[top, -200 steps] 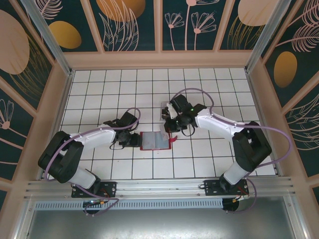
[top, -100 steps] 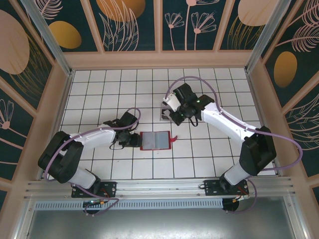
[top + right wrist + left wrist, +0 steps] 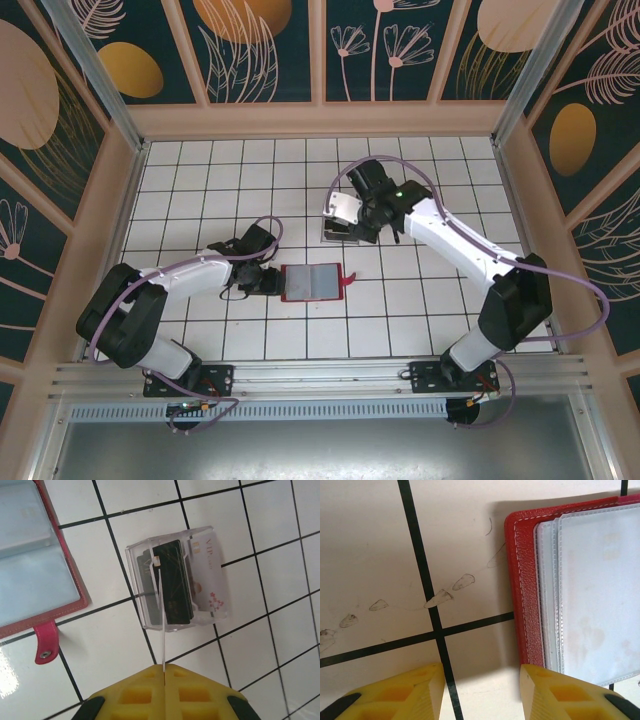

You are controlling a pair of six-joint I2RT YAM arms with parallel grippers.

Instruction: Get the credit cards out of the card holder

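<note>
Mid-table: card holder (image 3: pixel 312 282) lengthwise left-right | right claw (image 3: pixel 164 667) pinches credit card (image 3: pixel 162 640) | left claw (image 3: pixel 481 674) parted

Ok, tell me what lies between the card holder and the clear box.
Bare white tiles and a black grout line separate card holder from clear box; right wrist view.

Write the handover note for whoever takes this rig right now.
Left gripper: open, at the card holder's left edge.
Right gripper: shut on a thin card, edge-on above the clear box.
The holder lies open; the box holds a dark card and a pale card.
Done: two cards boxed. Left: drop this one, then check the sleeves, which I cannot read.
</note>
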